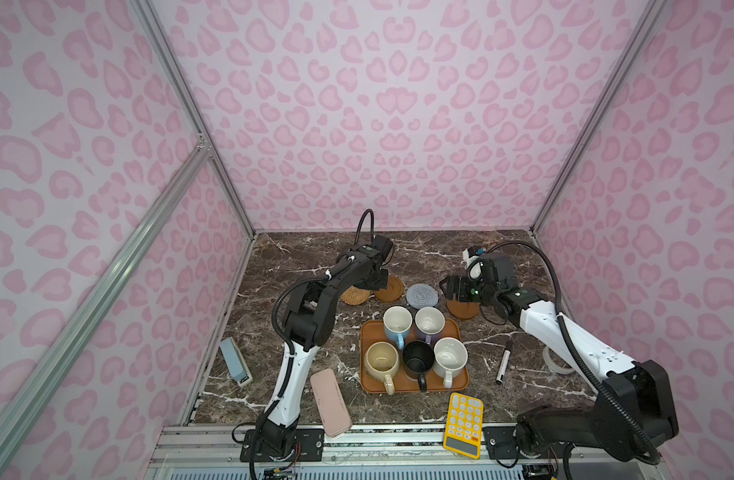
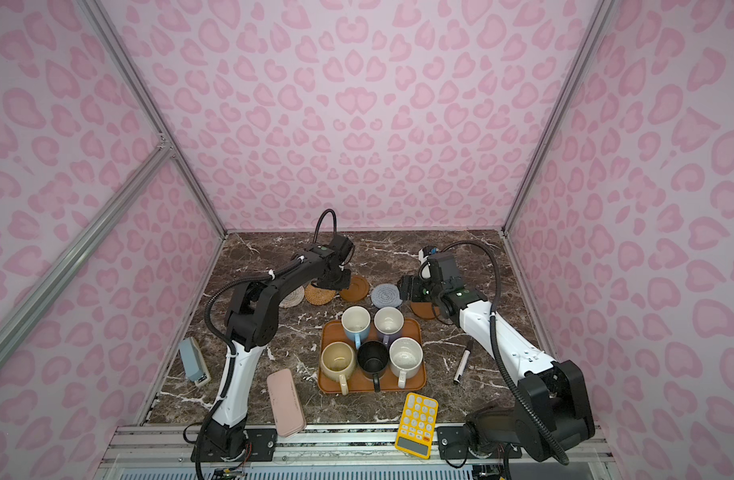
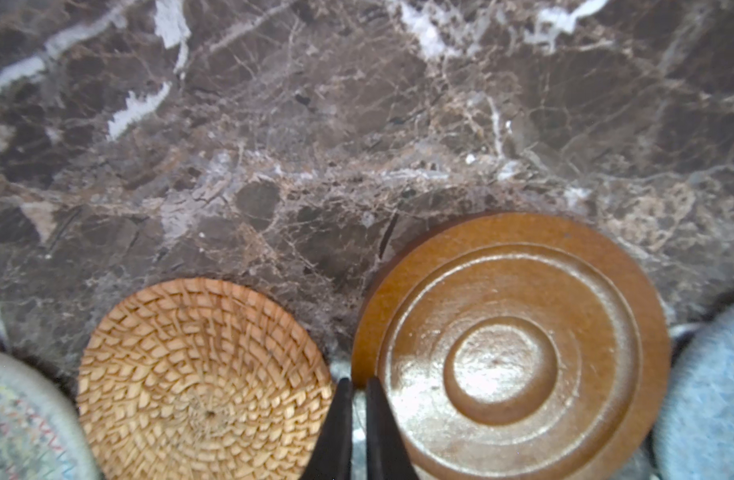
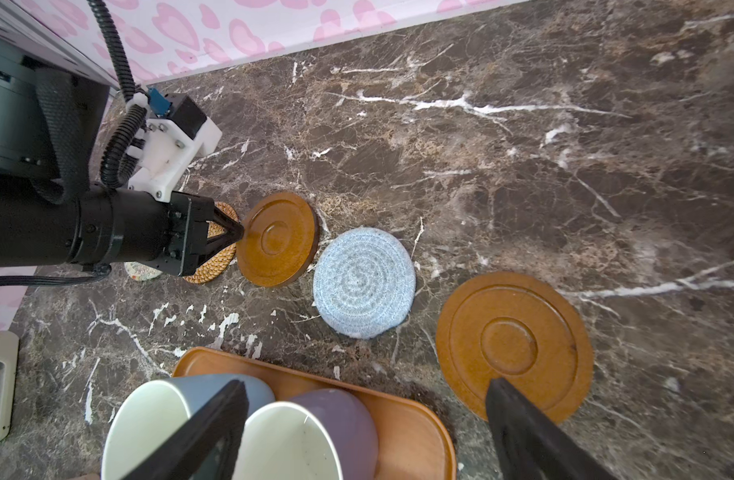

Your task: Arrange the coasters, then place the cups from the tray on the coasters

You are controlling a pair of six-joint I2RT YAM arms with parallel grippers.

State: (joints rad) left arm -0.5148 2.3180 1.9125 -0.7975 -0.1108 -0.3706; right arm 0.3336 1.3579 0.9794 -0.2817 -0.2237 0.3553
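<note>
A: Confirm state of left claw (image 3: 359, 388).
B: Read as pressed together, clamped on nothing. Find the tips down at the worktop (image 3: 357, 124), in the gap between rattan coaster (image 3: 203, 382) and nearer brown coaster (image 3: 511, 353), at that disc's rim. Judge as a nudging posture: closed tips suit sliding a flat disc into line, not lifting it.
A: Confirm right claw (image 4: 365, 386).
B: Read as spread wide, gripping nothing. In the right wrist view, see one finger drawn across second brown coaster (image 4: 513, 345), the other across light blue cup (image 4: 149, 419), with lavender cup (image 4: 340, 415) between. Treat cup transfer as not yet begun.
A: Locate remaining items.
B: Find grey-blue coaster (image 4: 363, 282) between the two claws, apart from both. Find all five cups inside the tray (image 1: 403, 386), just beside the right claw; add cream cup (image 1: 382, 361), black cup (image 1: 418, 358), speckled white cup (image 1: 450, 356).
A: List blind spots.
B: Note off-white coaster (image 2: 292, 296) behind the left claw, partly covered by the left arm (image 2: 282, 276) in a top view, cut off in the left wrist view. Cannot tell whether the closed tips press the brown rim or merely sit beside it. Read right claw as well above its disc.
</note>
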